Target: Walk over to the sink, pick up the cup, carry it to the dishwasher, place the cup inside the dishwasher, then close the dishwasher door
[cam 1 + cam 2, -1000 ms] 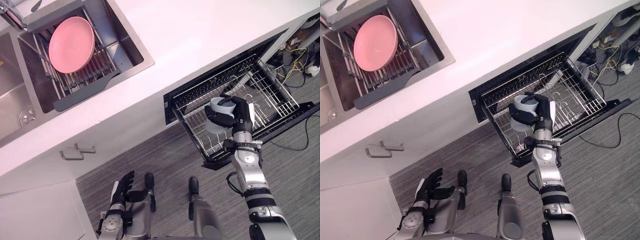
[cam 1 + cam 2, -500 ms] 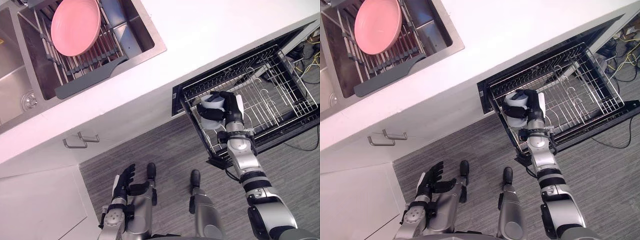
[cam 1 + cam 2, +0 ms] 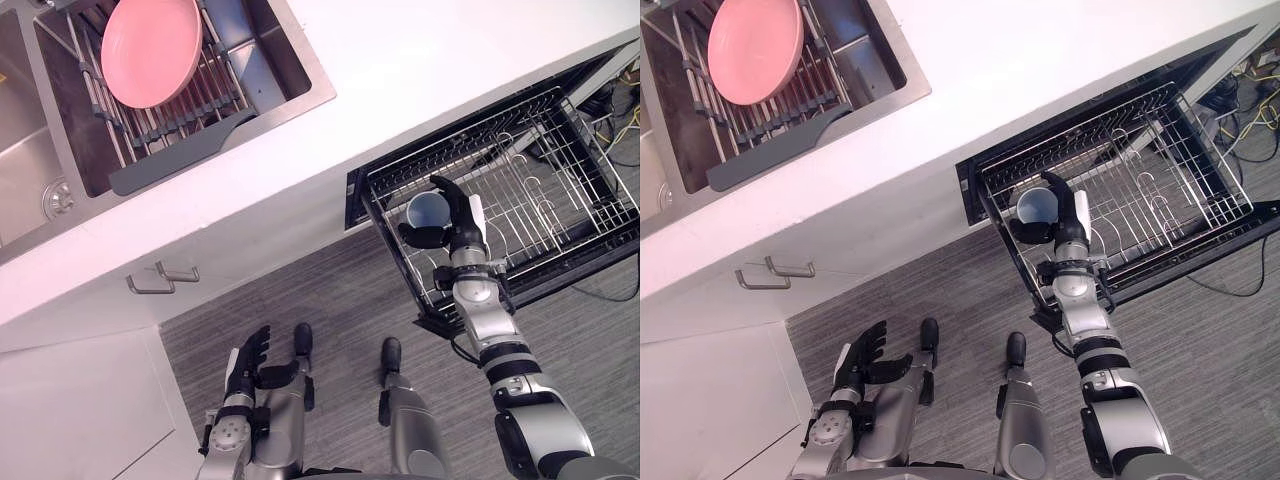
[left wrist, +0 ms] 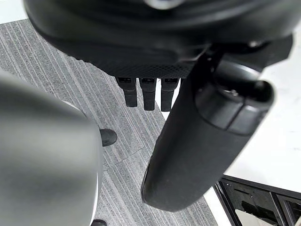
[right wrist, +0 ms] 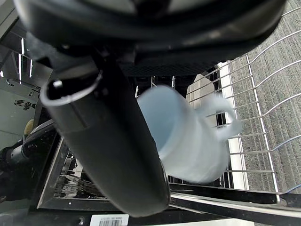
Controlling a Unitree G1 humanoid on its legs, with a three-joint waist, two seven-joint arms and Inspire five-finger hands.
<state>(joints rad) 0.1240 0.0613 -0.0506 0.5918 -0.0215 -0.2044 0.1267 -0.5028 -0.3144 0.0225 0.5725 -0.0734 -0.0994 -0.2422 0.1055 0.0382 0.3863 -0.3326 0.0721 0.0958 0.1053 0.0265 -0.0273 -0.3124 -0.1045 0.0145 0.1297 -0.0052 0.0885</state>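
A pale blue cup (image 3: 426, 213) with a handle sits over the left side of the pulled-out dishwasher rack (image 3: 540, 200), its dark mouth facing up toward me. My right hand (image 3: 458, 222) is just to the right of it with the fingers spread around it, open. In the right wrist view the cup (image 5: 188, 141) shows blurred just past the thumb (image 5: 113, 146), above the rack wires. Low at my left side, above the floor, my left hand (image 3: 247, 362) hangs open and idle, fingers (image 4: 148, 92) straight.
The dishwasher door (image 3: 560, 285) lies open below the white counter (image 3: 400, 80). A pink plate (image 3: 150, 50) stands in the drainer of the steel sink (image 3: 300, 100) at far left. Two cabinet handles (image 3: 160, 280) stick out below. Cables (image 3: 615, 110) lie at far right.
My right hand's fingers have opened off the cup, and the cup has tipped so its mouth faces up. The view shifted a second ago; the left hand stays put.
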